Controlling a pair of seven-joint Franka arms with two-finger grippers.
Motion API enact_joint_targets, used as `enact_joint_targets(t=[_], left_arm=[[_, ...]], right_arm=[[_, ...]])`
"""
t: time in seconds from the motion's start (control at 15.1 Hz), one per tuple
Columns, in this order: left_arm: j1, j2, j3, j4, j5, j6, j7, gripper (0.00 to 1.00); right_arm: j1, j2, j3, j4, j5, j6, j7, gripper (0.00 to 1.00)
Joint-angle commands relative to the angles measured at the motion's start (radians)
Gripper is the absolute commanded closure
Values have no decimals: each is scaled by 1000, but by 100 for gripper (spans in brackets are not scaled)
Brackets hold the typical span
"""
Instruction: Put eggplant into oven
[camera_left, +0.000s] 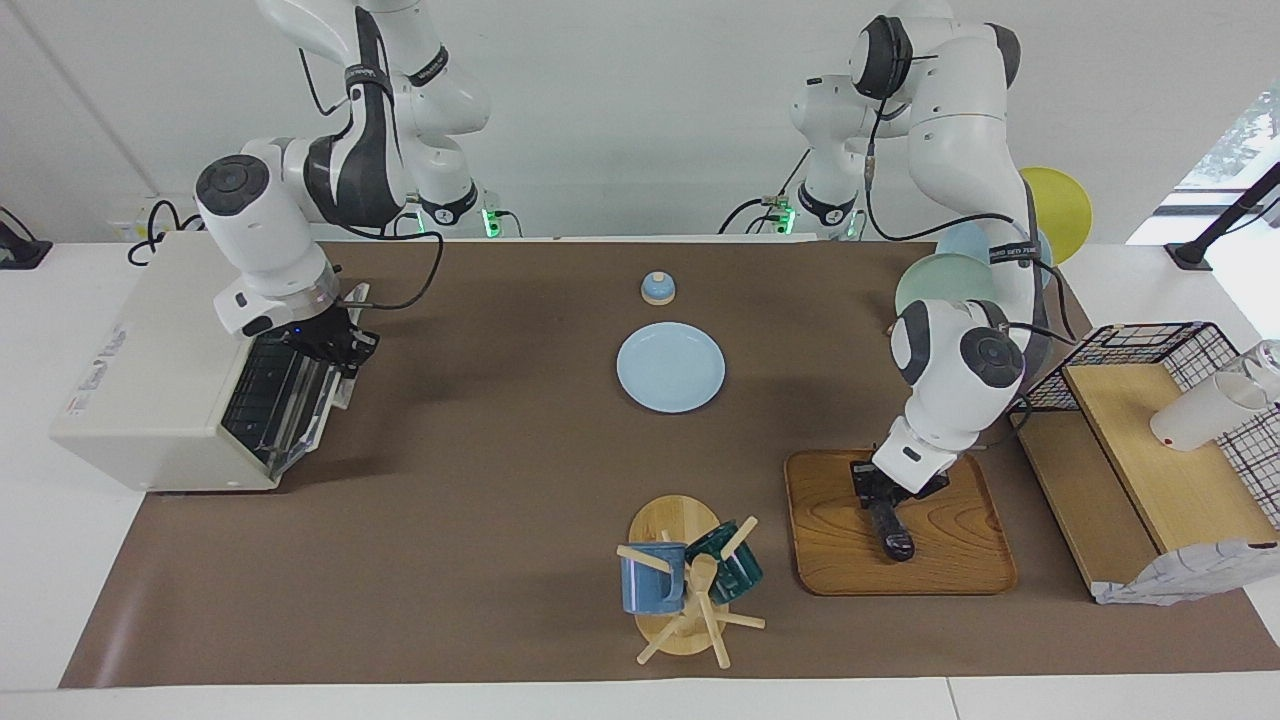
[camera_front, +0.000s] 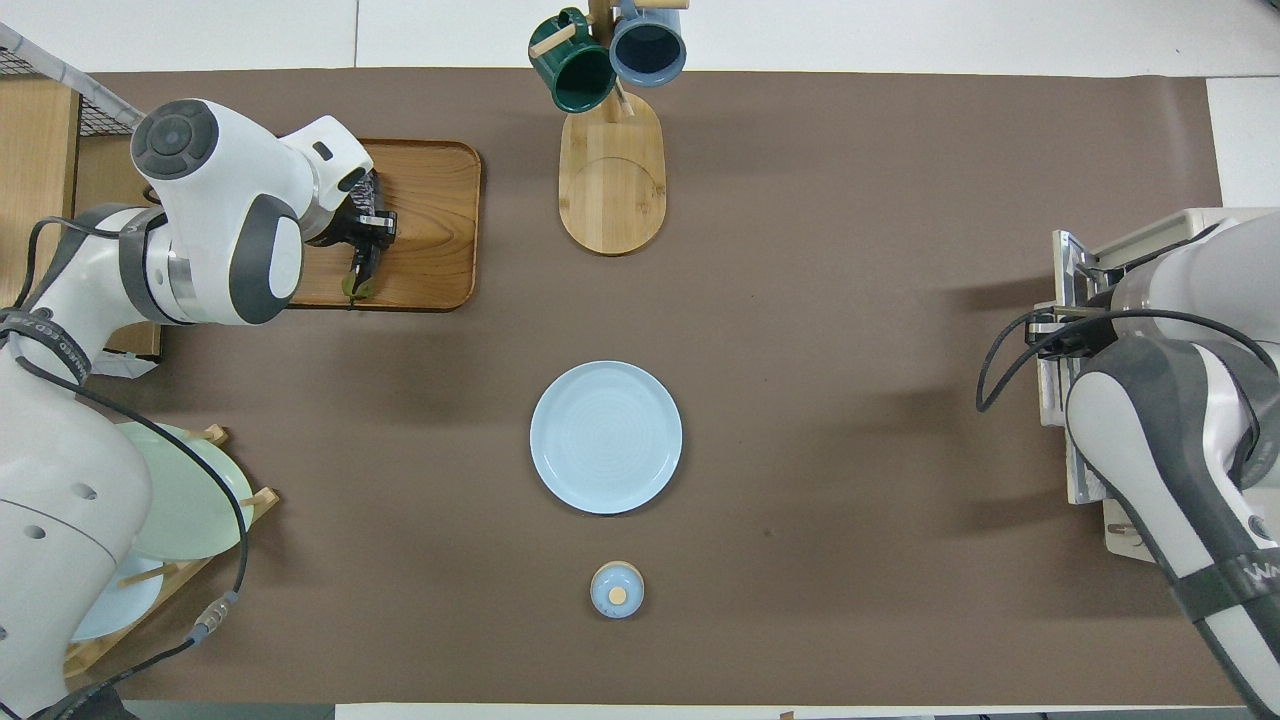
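The dark eggplant (camera_left: 895, 533) lies on a wooden tray (camera_left: 950, 560) toward the left arm's end of the table. Its green stem tip (camera_front: 357, 287) points toward the robots. My left gripper (camera_left: 880, 497) is low over the tray and closing on the eggplant's middle; it also shows in the overhead view (camera_front: 366, 236). The off-white oven (camera_left: 140, 380) stands at the right arm's end of the table. Its dark glass door (camera_left: 272, 400) is tilted partly open. My right gripper (camera_left: 338, 350) is shut on the handle at the door's top edge.
A light blue plate (camera_left: 670, 366) lies mid-table, with a small blue knobbed lid (camera_left: 657, 288) nearer to the robots. A mug tree (camera_left: 690, 590) with a blue and a green mug stands beside the tray. A plate rack (camera_left: 950, 280) and a wire basket (camera_left: 1150, 350) stand at the left arm's end.
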Motion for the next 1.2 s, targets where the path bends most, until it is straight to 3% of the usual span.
enact_joint_targets(t=[0.0, 0.13, 0.27, 0.46, 0.66, 0.93, 1.13], left_arm=[[-9, -14, 9, -5, 19, 8, 8, 100], [-11, -12, 8, 34, 13, -38, 6, 100], [-26, -18, 8, 102, -4, -147, -6, 100], [-29, -124, 8, 117, -64, -303, -11, 100], [-99, -234, 6, 87, -66, -439, -141, 100], [-266, -323, 6, 6, -73, -460, -386, 100], [-392, -374, 6, -109, -84, -380, -511, 100]], right_arm=[[-30, 49, -14, -36, -14, 128, -8, 100], [-12, 67, -9, -53, -2, 185, 1, 100], [4, 134, -9, -53, 47, 242, 17, 100], [8, 208, -9, -52, 57, 299, 18, 100], [13, 208, -9, -49, 57, 292, 20, 100], [108, 208, -8, -17, 58, 265, 93, 100], [194, 207, -6, 49, 58, 192, 236, 100]])
